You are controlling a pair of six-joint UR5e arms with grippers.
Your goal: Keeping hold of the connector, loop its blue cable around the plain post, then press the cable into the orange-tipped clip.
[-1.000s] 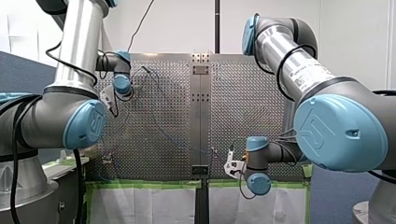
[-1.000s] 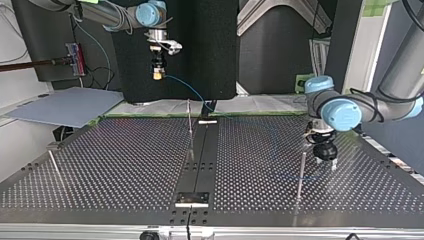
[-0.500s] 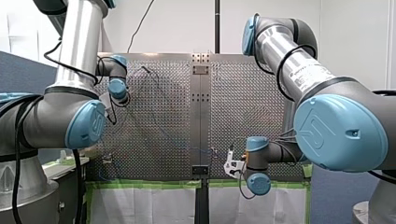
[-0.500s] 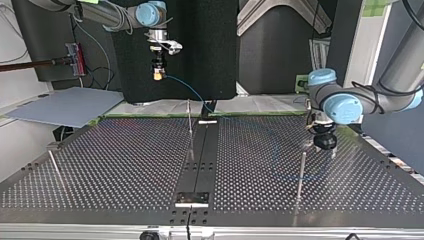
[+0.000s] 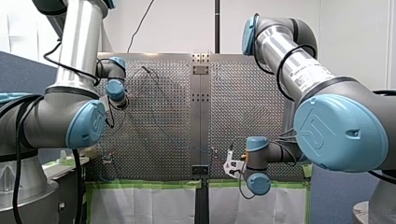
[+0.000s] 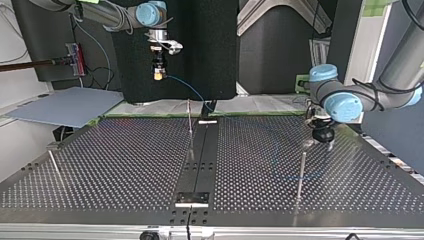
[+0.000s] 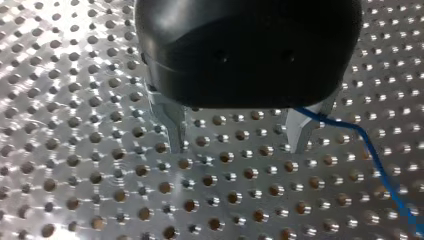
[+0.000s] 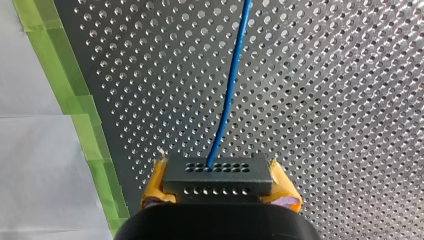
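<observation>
My left gripper [image 6: 325,145] has drifted away from the thin post [image 6: 301,175] toward the desk's [image 6: 125,165] far edge in the top view. Its metal fingers [image 7: 172,125] are spread apart, and the blue cable [image 7: 380,165] runs past one of them. My right gripper [image 6: 159,75] hangs above that far edge, its yellow pads [image 8: 156,182] clamped on the black connector [image 8: 218,175], from which the cable leads out over the desk.
</observation>
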